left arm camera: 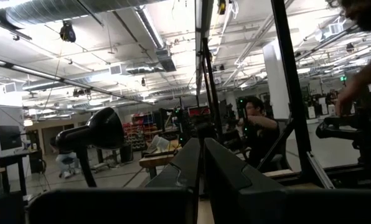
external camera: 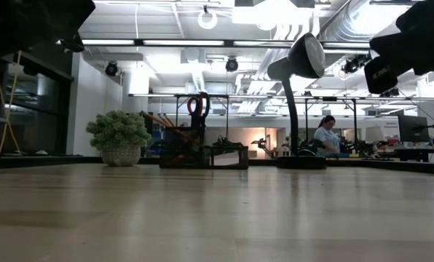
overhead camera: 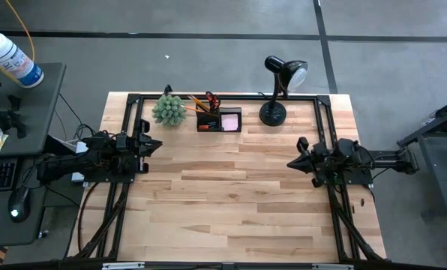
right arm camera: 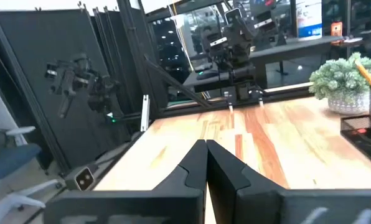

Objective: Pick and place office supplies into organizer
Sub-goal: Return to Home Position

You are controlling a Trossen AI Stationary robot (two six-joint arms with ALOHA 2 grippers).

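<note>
Left end effector (overhead camera: 157, 144) at the left side of the worktop (overhead camera: 231, 210), held clear of the wood, fingers (left arm camera: 184, 167) pressed together, nothing pinched. Right end effector (overhead camera: 290, 162) opposite at the right side, likewise closed tight and empty. Both well apart from the task's things.

Black organizer (overhead camera: 218, 120) at the far edge, between potted plant (overhead camera: 169, 109) and desk lamp (overhead camera: 286, 73). Red-handled scissors (overhead camera: 211, 100) and pencils (overhead camera: 198, 101) upright in one compartment. Pink sticky-note pad (overhead camera: 230, 121) in the compartment beside it. No loose supplies seen on the open wood. Eraser, clip, pens: too small to tell.

Judged near done, with only settling into the rest pose left.

Risks from here, few:
- Scissors and pencils well above the organizer rim, so probably top-heavy. Liable to tip or spill on a jolt through the frame from a hard stop.
- Lamp on the right arm's side of the organizer. Risk of clipping it on any wide swing toward the far edge.
- Possible missed small item, hidden behind the organizer or lost against the dark frame rails.
</note>
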